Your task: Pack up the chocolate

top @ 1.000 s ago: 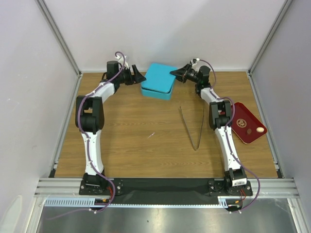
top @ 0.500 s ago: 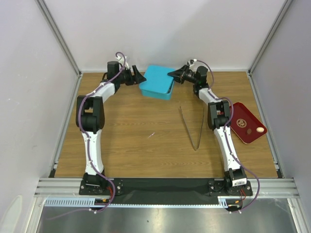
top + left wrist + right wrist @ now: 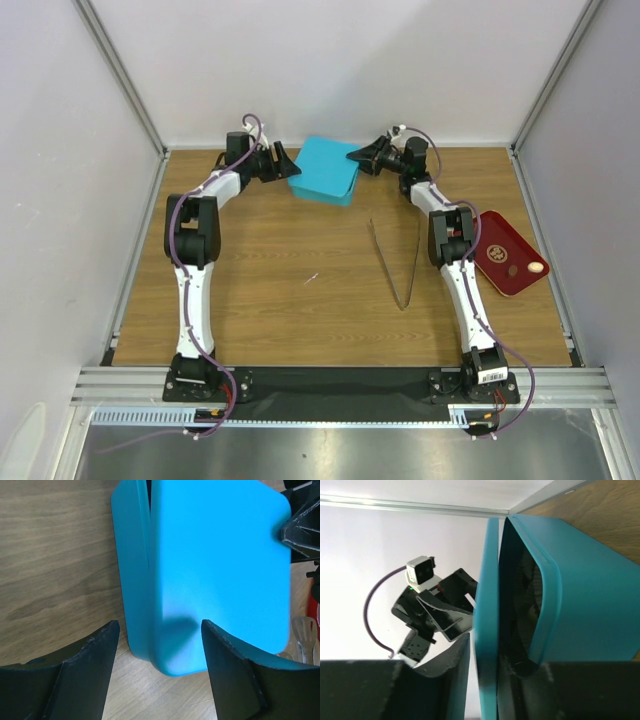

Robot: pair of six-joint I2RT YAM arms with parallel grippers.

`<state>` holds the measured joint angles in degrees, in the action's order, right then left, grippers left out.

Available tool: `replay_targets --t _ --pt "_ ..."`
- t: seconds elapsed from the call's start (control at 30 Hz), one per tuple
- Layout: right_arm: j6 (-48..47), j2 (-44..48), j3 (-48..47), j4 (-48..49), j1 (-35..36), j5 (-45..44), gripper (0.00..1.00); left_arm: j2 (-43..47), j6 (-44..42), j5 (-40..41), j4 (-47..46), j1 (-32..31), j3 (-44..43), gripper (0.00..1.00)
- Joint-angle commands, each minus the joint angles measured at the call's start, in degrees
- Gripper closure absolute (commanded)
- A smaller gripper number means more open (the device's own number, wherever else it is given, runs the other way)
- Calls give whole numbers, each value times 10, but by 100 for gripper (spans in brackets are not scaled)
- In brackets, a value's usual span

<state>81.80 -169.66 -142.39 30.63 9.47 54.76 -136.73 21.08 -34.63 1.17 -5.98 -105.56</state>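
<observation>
The teal box (image 3: 325,170) sits at the back middle of the table, its lid raised a crack at the right. My right gripper (image 3: 358,155) is shut on the lid's edge (image 3: 487,630), one finger outside and one in the dark gap above the box body (image 3: 580,595). My left gripper (image 3: 285,162) is open, and the box's left corner (image 3: 175,655) lies between its fingers without touching them. Chocolate lies on the red tray (image 3: 498,243) at the right: a pale piece (image 3: 537,267) and a dark piece (image 3: 510,268). The inside of the box is partly hidden.
Long metal tweezers (image 3: 400,265) lie on the wood in front of the box, near the right arm. The back wall stands close behind the box. Crinkled whitish cups (image 3: 305,635) show at the right edge of the left wrist view.
The box has stayed in about the same place with my right gripper holding it. My left gripper has moved down.
</observation>
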Motion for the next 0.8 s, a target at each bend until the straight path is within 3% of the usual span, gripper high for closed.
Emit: replay_targets --t 0.0,0.1,0.33,0.77 --pt "-14 -4 -19 -2 -7 1 68 -4 -5 8 12 -1 -32 28" --pt "-19 -1 -18 -6 -10 -4 60 -6 -4 10 16 -2 -36 28" --pt "-37 13 -12 -18 -21 -19 55 -6 -6 11 17 -2 -37 28" --pt "-91 59 18 -67 -46 -46 55 -8 -3 -1 17 -2 -42 28"
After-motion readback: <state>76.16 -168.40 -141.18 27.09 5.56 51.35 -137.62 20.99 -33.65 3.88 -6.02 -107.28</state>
